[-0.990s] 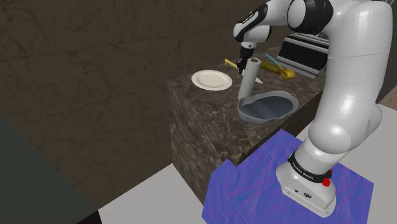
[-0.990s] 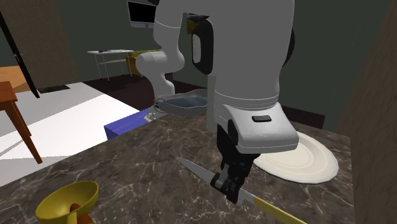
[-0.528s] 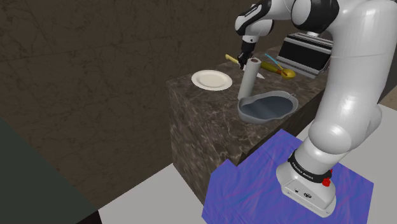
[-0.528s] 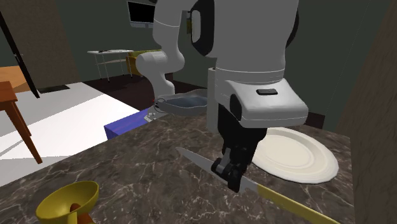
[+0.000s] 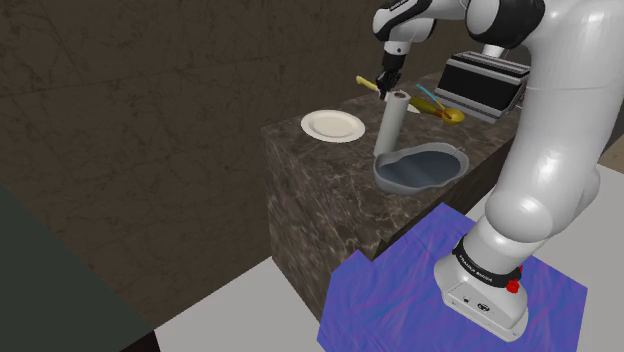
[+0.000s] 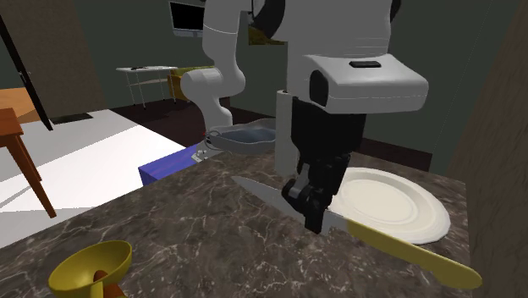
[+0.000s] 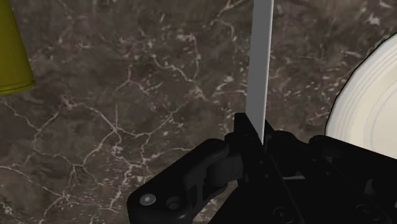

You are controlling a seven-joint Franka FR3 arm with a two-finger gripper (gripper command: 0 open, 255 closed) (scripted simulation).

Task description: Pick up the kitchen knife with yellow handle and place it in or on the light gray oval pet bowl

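Hand point(image 6: 315, 216) clenched on knife point(image 6: 412, 253) at blade-handle junction, presumably near balance so it rides roughly level, clear of desk point(image 6: 186, 224); pet bowl point(image 5: 392, 178) well apart.

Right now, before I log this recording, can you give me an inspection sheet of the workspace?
Surface: dark marbled counter.
Job's things: kitchen knife with a yellow handle, clasped on the blade close to the handle, and it appears lifted off the counter; grey pet bowl at the counter's end nearest the stand, with no knife in it yet.
Clutter: cream plate beside the hand; white upright cylinder next to the bowl; yellow funnel-shaped thing.
Grippers: hand shut on the knife.
Cables: nothing seen.
Surroundings: raised blue block under the stand; wooden table off to the side.
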